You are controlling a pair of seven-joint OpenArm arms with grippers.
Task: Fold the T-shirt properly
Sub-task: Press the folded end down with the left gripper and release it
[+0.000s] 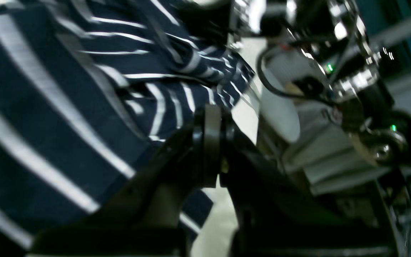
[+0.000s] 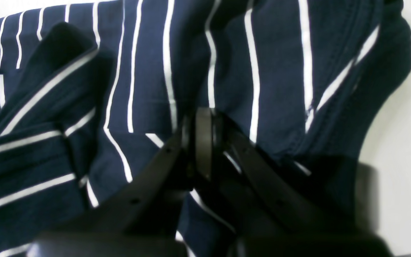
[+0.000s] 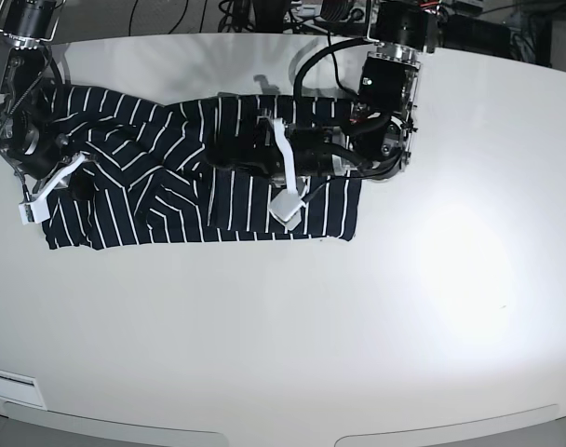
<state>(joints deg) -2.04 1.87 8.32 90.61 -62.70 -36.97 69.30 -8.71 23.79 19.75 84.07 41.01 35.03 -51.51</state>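
The T-shirt [image 3: 246, 209], dark navy with thin white stripes, lies crumpled across the white table [image 3: 404, 307]. My left gripper [image 3: 222, 149] reaches in from the right over the shirt's upper middle. In the left wrist view its fingers [image 1: 209, 110] are pressed together in the air well above the T-shirt [image 1: 48, 107]. My right gripper [image 3: 78, 163] sits at the shirt's left end. In the right wrist view it [image 2: 203, 114] is shut, with the T-shirt [image 2: 148, 71] lying below the fingertips.
Cables and arm mounts [image 3: 264, 14] crowd the table's far edge. A white camera bracket [image 3: 288, 200] hangs from the left arm over the shirt. Bare tabletop runs in front and to the right, with a bright glare patch [image 3: 460, 261].
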